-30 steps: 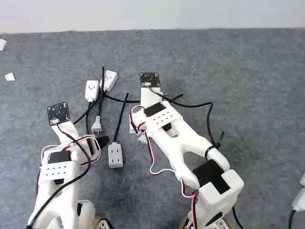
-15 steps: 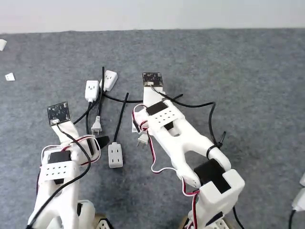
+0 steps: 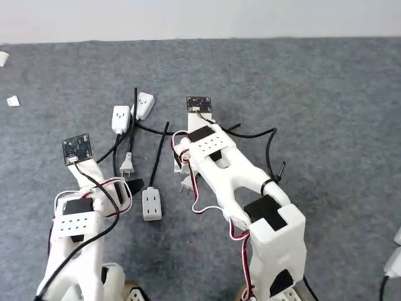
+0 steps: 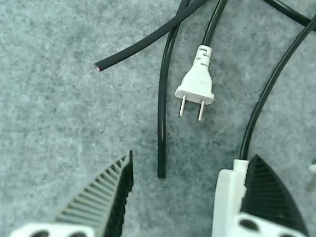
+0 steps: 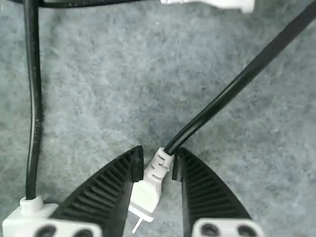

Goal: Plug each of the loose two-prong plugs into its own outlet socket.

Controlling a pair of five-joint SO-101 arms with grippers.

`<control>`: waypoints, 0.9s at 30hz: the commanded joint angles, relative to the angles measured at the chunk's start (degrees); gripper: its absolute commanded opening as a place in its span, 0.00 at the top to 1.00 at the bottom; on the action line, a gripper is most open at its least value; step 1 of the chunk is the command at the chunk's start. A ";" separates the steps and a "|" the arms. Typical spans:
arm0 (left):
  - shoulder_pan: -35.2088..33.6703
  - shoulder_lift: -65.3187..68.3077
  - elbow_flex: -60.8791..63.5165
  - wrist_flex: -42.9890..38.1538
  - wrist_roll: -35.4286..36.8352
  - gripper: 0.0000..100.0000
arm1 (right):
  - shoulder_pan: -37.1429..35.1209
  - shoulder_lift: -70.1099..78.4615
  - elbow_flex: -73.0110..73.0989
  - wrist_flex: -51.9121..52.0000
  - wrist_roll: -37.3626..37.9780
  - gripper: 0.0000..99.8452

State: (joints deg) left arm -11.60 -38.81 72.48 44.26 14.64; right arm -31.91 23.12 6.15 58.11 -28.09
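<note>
The right gripper (image 5: 159,152) is part open around a white plug's ribbed neck, with the prongs pointing back toward the wrist, over the grey, felt-like carpet (image 3: 326,94). The left gripper (image 4: 192,160) stands spread wide, its ridged black fingers (image 4: 106,197) on either side of a cut black cable end (image 4: 161,170). A loose plug (image 4: 196,85) lies flat just beyond it (two thin metal prongs face the gripper). A blocky white outlet socket (image 3: 151,204) lies between the arms, slots up.
</note>
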 commanded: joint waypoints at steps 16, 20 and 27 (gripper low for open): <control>-0.26 0.18 -2.77 -1.05 -0.53 0.66 | 0.66 -2.68 -7.30 6.81 5.80 0.99; -0.26 0.26 -3.03 0.18 -0.53 0.66 | -1.27 -9.54 -6.24 9.27 10.37 0.99; -0.26 0.35 -3.12 0.35 -1.58 0.66 | -6.99 -26.95 2.11 11.21 21.54 0.99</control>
State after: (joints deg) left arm -11.60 -38.64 72.48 44.26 14.46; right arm -37.19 5.98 6.07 68.48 -11.12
